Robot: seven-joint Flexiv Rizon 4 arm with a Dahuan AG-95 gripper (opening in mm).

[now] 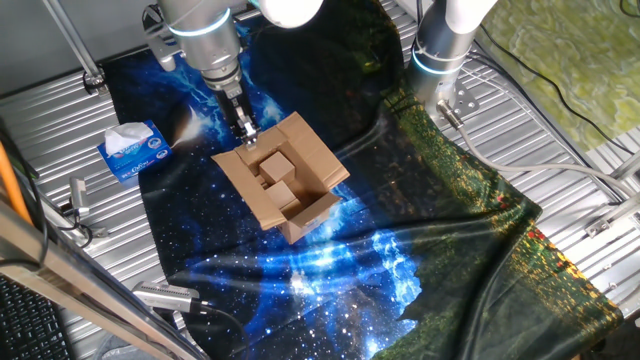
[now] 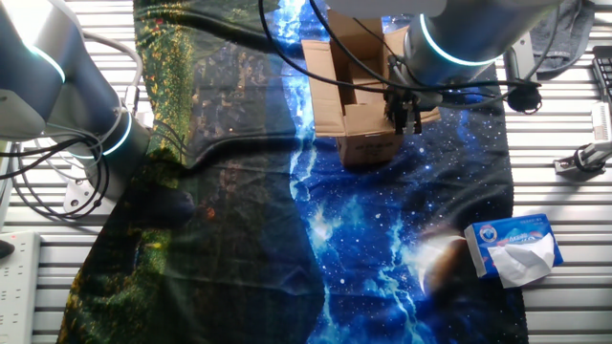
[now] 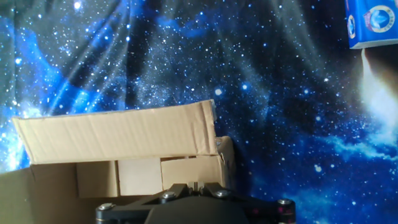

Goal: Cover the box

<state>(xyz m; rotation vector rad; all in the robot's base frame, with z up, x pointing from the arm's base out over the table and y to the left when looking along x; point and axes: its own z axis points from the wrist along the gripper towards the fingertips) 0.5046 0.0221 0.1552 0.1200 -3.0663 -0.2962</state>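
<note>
The brown cardboard box (image 1: 290,185) stands on the starry cloth near the table's middle. Its outer flaps are spread open and two small cardboard boxes lie inside. It also shows in the other fixed view (image 2: 352,100). My gripper (image 1: 246,130) hangs just above the box's far-left flap, at its edge, fingers pressed together with nothing seen between them. In the other fixed view the gripper (image 2: 405,118) is at the box's right side. In the hand view a raised flap (image 3: 118,134) stands just ahead of the shut fingertips (image 3: 186,185).
A blue-and-white tissue box (image 1: 134,150) lies left of the carton; it also shows in the other fixed view (image 2: 512,248) and the hand view (image 3: 372,22). A second arm's base (image 1: 440,50) stands at the back right. Cables run along the table's edges.
</note>
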